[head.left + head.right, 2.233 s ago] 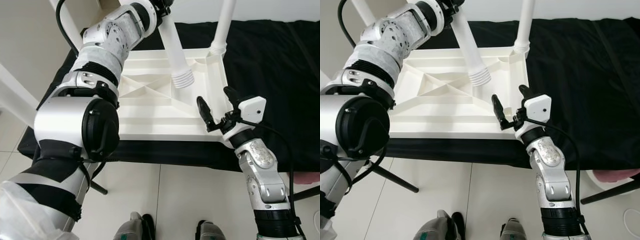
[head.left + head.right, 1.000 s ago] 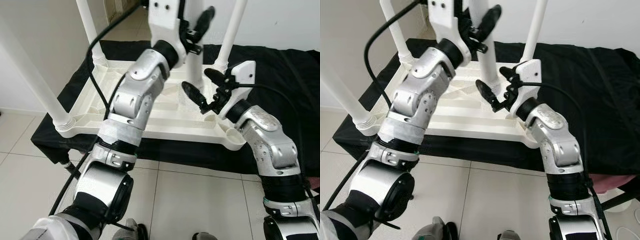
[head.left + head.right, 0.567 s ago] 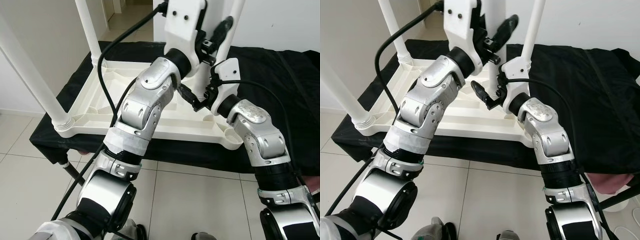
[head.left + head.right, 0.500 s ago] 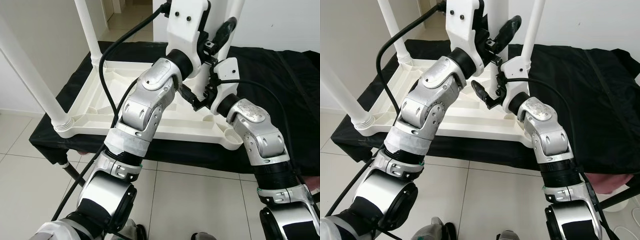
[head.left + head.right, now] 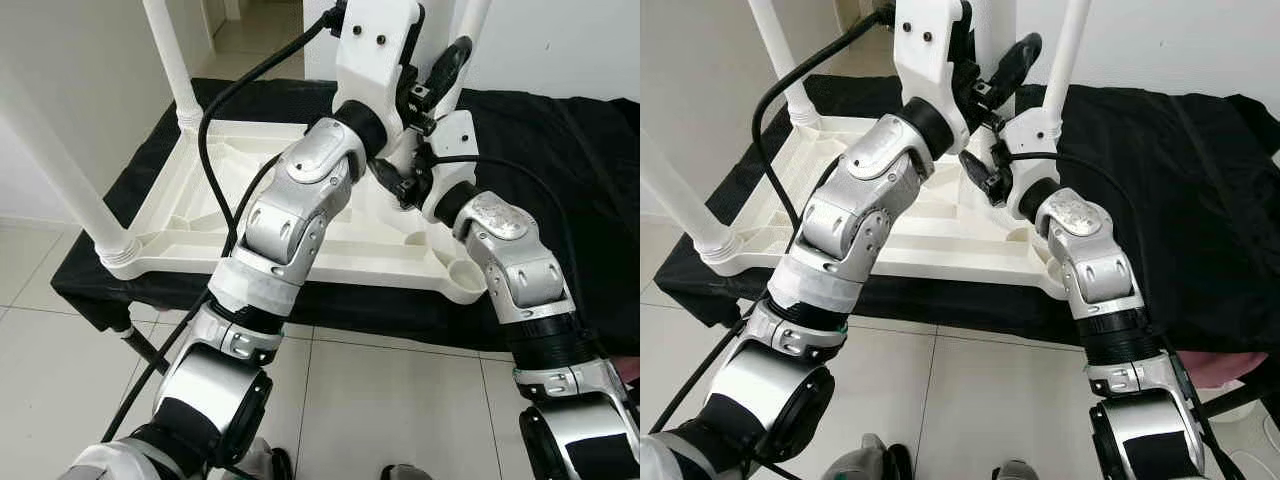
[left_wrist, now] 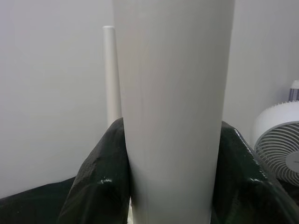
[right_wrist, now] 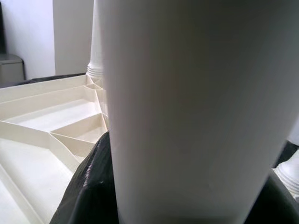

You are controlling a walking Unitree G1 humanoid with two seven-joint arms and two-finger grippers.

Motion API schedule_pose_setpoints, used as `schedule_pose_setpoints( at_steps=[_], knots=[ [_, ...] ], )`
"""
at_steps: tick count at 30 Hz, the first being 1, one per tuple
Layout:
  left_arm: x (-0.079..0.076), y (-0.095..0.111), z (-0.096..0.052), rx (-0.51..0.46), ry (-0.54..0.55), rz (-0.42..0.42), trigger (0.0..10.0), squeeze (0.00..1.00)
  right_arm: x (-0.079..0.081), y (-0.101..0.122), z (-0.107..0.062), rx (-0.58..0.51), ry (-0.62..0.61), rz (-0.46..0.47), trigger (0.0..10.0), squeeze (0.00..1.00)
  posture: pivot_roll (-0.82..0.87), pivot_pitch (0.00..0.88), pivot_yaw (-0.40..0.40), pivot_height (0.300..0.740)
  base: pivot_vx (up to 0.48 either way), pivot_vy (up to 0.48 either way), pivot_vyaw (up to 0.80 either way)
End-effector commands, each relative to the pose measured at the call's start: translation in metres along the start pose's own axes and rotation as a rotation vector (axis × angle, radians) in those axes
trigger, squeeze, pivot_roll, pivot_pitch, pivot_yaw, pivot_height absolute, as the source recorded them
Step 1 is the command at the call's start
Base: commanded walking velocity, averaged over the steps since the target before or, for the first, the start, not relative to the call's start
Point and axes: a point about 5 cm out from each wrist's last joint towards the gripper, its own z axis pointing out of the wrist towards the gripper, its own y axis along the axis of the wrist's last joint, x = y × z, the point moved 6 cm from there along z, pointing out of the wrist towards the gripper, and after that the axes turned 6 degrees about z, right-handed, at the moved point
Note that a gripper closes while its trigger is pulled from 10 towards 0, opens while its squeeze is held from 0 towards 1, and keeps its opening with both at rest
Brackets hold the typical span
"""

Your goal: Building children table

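Note:
The white children's table (image 5: 200, 215) lies upside down on a black cloth, with legs standing in its near-left (image 5: 65, 175), far-left (image 5: 170, 60) and far-right (image 5: 1065, 45) corners. Its near-right socket (image 5: 465, 272) is bare. A loose white leg (image 5: 995, 25) stands upright above the table's right side. My left gripper (image 5: 998, 62) is shut on this leg high up, and the left wrist view has both fingers (image 6: 100, 182) pressed against the leg (image 6: 173, 116). My right gripper (image 5: 992, 165) is shut on the same leg (image 7: 187, 116) lower down, just over the tabletop.
The black cloth (image 5: 560, 150) covers a low platform reaching far to the right. Tiled floor (image 5: 380, 400) lies in front. A dark stand leg (image 5: 150, 350) juts out at the lower left, something pink (image 5: 1230, 365) sits at the right edge, and a white fan (image 6: 278, 135) stands beyond.
The left gripper has brought the loose leg from a tilt to upright. The right gripper, open a second ago, rose to the leg and shut on it. The camera has shifted slightly.

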Motion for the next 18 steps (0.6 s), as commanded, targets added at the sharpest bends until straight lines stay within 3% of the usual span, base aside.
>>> schedule_pose_setpoints(
  at_steps=[1,2,3,4,6,7,15,16,17,18],
  knots=[
    [-0.008,0.0,0.001,0.004,-0.032,0.021,10.0,0.0,0.01,0.01,0.004,-0.03,0.044,-0.067,0.0,0.0,-0.1,0.061,0.061,0.74,0.0,0.0,0.0],
    [-0.011,-0.001,0.001,0.006,-0.046,0.023,10.0,0.0,0.011,0.009,0.004,-0.027,0.04,-0.093,3.7,0.0,-0.1,0.063,0.059,0.74,0.0,0.0,0.0],
    [-0.011,-0.001,0.001,0.006,-0.046,0.023,10.0,0.0,0.011,0.009,0.004,-0.027,0.04,-0.093,3.7,0.0,-0.1,0.063,0.059,0.74,0.0,0.0,0.0],
    [-0.013,-0.002,0.0,0.007,-0.057,0.025,10.0,0.0,0.012,0.008,0.004,-0.025,0.038,-0.113,10.0,0.0,-0.1,0.063,0.059,0.74,0.0,0.0,0.0],
    [-0.017,-0.004,-0.002,0.003,-0.085,0.013,10.0,0.0,0.011,0.005,0.005,-0.023,0.016,-0.074,10.0,0.0,-0.11,0.066,0.051,0.74,0.0,0.0,0.0],
    [-0.018,-0.005,-0.003,0.004,-0.092,-0.005,10.0,1.0,0.011,0.004,0.005,-0.023,0.006,-0.048,10.0,0.0,-0.11,0.066,0.051,0.74,0.0,0.0,0.0],
    [-0.013,-0.006,-0.006,0.001,-0.085,-0.015,10.0,1.0,0.011,-0.001,0.006,-0.029,-0.054,0.084,10.0,0.0,-0.11,0.077,0.049,0.74,0.0,0.0,0.0],
    [-0.011,-0.004,-0.006,-0.004,-0.084,-0.014,10.0,0.74,0.011,-0.003,0.006,-0.03,-0.072,0.116,10.0,0.0,-0.11,0.077,0.049,0.74,0.0,0.0,0.0],
    [-0.011,-0.004,-0.006,-0.004,-0.084,-0.014,10.0,0.74,0.011,-0.003,0.006,-0.03,-0.072,0.116,10.0,0.0,-0.11,0.077,0.049,0.74,0.0,0.0,0.0],
    [-0.009,-0.001,-0.007,-0.016,-0.081,-0.019,10.0,0.0,0.012,-0.004,0.006,-0.032,-0.093,0.144,10.0,0.0,-0.1,0.084,0.051,0.74,0.0,0.0,0.0]
  ],
)
